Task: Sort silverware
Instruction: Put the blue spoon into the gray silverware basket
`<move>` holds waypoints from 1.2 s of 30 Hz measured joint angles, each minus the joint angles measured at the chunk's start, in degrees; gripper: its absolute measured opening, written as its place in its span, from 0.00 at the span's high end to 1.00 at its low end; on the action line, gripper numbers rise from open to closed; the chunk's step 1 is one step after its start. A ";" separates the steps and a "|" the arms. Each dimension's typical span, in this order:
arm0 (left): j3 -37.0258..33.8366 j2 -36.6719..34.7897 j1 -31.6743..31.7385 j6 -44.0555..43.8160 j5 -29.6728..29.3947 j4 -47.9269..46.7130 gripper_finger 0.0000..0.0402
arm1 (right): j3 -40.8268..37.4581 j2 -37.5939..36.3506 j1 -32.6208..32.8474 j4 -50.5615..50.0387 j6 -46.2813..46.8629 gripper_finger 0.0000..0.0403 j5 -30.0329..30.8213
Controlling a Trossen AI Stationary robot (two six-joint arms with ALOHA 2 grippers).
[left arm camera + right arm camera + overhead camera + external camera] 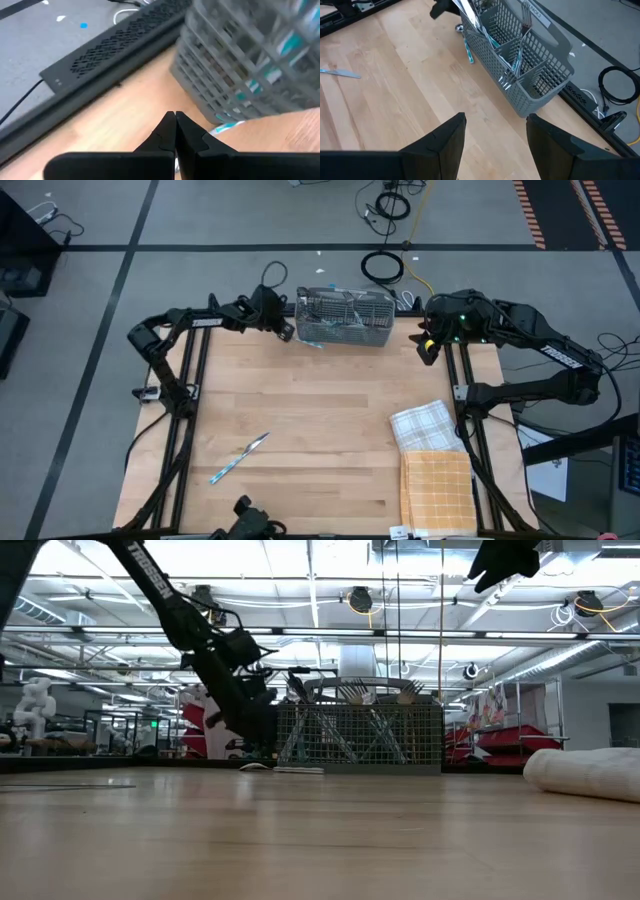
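Observation:
The grey wire-mesh caddy (345, 318) stands at the table's far edge, with several pieces of silverware (512, 62) upright in its compartments. One blue-handled piece (468, 50) lies flat on the table against the caddy's left end. A knife (240, 457) lies flat near the front left. My left gripper (175, 120) is shut just left of the caddy, a little above the table, with nothing visible between its fingers. My right gripper (495, 132) hangs open and high, off the caddy's right end.
A white plaid cloth (425, 425) and an orange checked cloth (437, 490) lie at the front right. Bare wood spreads across the table's middle. A black perforated bar (115, 50) runs behind the far edge, with cables on the floor beyond it.

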 joint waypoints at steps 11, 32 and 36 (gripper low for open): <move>0.31 5.90 -4.26 2.27 1.82 -1.87 1.00 | 0.00 0.00 0.01 0.00 0.92 0.51 -0.26; -0.07 -8.36 -26.01 -13.13 10.80 -14.82 1.00 | 0.00 11.99 6.91 4.66 7.41 0.51 -6.00; 0.02 -19.04 -26.60 -14.14 8.38 -19.64 1.00 | 0.00 23.55 12.49 17.45 8.79 0.51 -6.12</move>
